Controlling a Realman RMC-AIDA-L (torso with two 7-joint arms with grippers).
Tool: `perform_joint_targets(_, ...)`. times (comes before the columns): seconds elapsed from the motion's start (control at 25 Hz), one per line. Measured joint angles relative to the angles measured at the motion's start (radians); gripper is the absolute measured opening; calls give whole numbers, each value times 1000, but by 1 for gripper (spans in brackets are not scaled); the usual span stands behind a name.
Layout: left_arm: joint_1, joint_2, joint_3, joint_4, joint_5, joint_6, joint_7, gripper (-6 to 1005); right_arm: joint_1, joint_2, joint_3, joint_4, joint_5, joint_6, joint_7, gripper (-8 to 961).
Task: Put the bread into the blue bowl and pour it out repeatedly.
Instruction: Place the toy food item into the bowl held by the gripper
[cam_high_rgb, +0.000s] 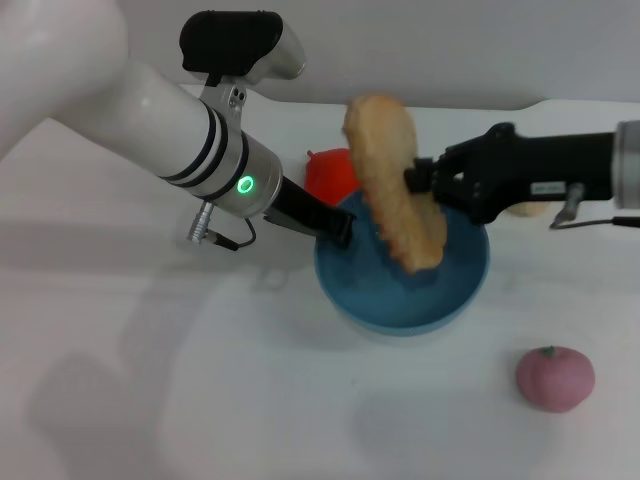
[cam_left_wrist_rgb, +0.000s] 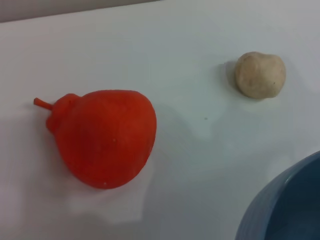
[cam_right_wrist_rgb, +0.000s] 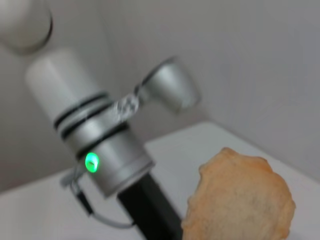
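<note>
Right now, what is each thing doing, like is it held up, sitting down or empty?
bread: held up on end over the bowl by the right gripper.
blue bowl: upright on the table, its rim gripped by the left gripper.
red fruit: lying on the table.
beige ball: resting on the table.
pink fruit: sitting alone.

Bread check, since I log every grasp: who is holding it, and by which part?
Right gripper pinches the bread mid-length on its edge.

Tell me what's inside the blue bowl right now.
Nothing in view; the bread, held by the right gripper, is above the blue bowl. The bread hides part of the floor. The left gripper grips the rim.
</note>
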Motion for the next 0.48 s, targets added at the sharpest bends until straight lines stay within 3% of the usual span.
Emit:
perform_joint_targets(0.08, -2, -1, 0, -2, -6, -1, 0, 4, 1, 0, -70, 0, -9, 45, 0, 65)
perform_joint_targets(0.24, -8, -1, 1, -5, -12, -1, -3, 3, 0, -1, -100, -7, -48, 70, 15, 60)
perform_joint_targets(0.44, -9, 2, -1, -8, -13, -2, -10, 4, -23, -1, -93, -39, -62, 74, 34, 163)
perform_joint_targets(0.48, -9, 2, -3, -9, -13, -2, -10, 4, -32, -2, -91, -53, -63, 74, 38, 221)
